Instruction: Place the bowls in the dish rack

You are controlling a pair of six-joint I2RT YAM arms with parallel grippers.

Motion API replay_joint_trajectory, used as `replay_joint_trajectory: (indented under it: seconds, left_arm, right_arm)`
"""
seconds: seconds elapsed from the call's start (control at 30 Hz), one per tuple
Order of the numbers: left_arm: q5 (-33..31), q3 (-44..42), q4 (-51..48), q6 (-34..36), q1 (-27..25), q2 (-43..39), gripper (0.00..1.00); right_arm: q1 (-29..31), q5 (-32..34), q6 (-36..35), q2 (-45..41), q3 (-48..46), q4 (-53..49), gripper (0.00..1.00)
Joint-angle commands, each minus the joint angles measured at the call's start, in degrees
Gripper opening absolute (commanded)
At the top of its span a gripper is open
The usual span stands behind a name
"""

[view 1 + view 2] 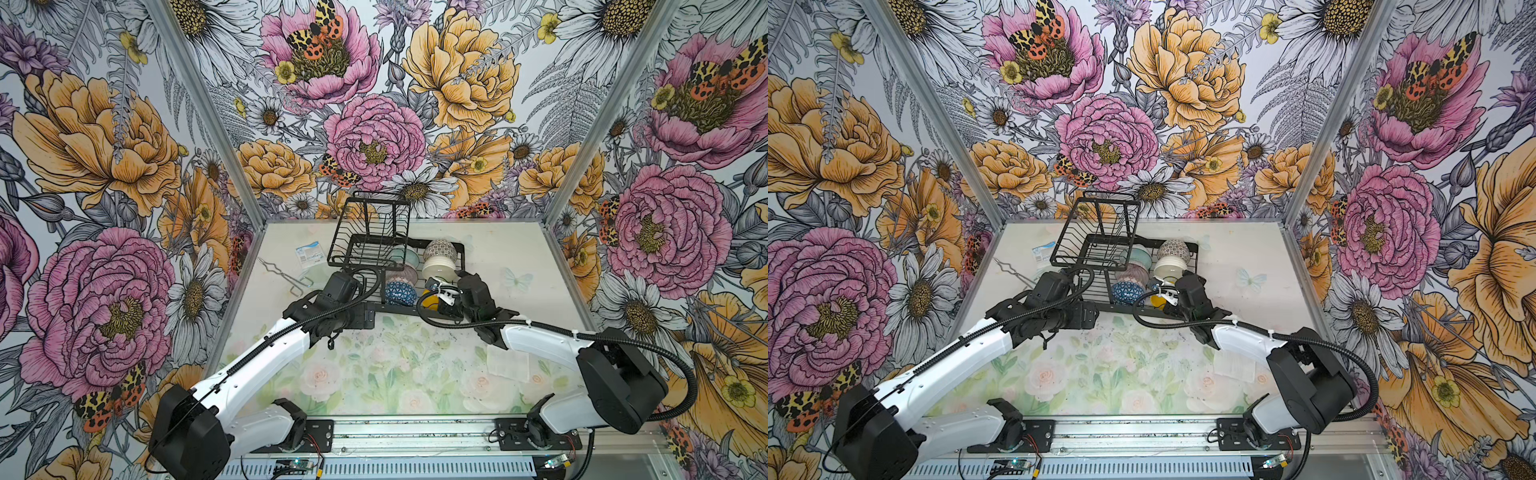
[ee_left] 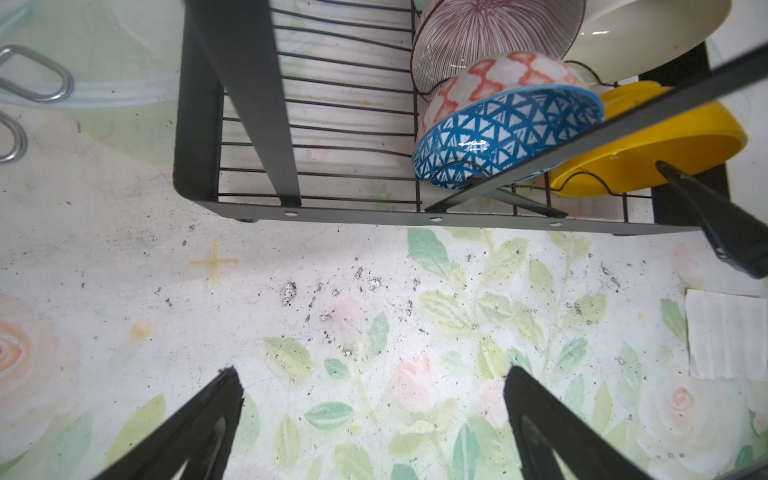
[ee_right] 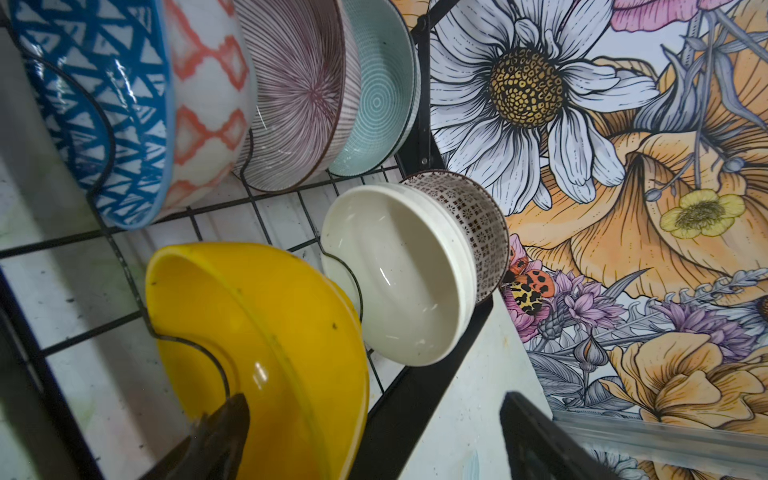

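Note:
The black wire dish rack (image 1: 370, 232) stands at the back middle of the table, seen in both top views. Standing on edge in its slots are the teal (image 3: 378, 99), pink lined (image 3: 303, 91) and blue triangle (image 3: 104, 104) bowls in one row. The geometric (image 3: 478, 216), cream (image 3: 399, 274) and yellow (image 3: 270, 332) bowls form the other row. My right gripper (image 3: 376, 397) is open and astride the yellow bowl's rim, one finger inside the bowl and one outside the rack's side rail. Open and holding nothing, my left gripper (image 2: 372, 374) hangs over the table in front of the rack.
Metal wire tongs (image 1: 286, 274) and a small blue-white packet (image 1: 309, 253) lie left of the rack. A white paper square (image 1: 509, 363) lies on the floral mat at the front right. Patterned walls close in three sides.

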Motion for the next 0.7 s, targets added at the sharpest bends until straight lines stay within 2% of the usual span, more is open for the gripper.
replay_joint_trajectory:
  seconds: [0.0,0.2,0.37,0.53,0.67]
  left_arm:
    - [-0.98,-0.07,2.07,1.03,0.37,-2.21,0.99]
    - [-1.80,-1.45,2.25,1.17,0.40,-5.74,0.99]
    - [-5.05,-2.51,2.25,1.95,0.89,-12.25,0.99]
    - [-18.50,-4.55,4.54,3.51,1.59,-21.48,0.99]
    - [-28.24,-10.80,12.65,4.96,5.33,-29.56,0.99]
  right_arm:
    - [0.80,-0.72,2.09,-3.50,2.04,-6.22,0.96]
    - [2.28,-0.50,4.22,-11.24,2.09,-15.08,0.97]
    - [3.39,0.01,10.69,-22.11,1.33,-19.57,0.99]
    - [2.23,6.43,20.68,-32.11,0.99,-18.97,0.99]
    - [-3.60,11.45,29.33,-37.59,-1.95,-14.11,0.99]
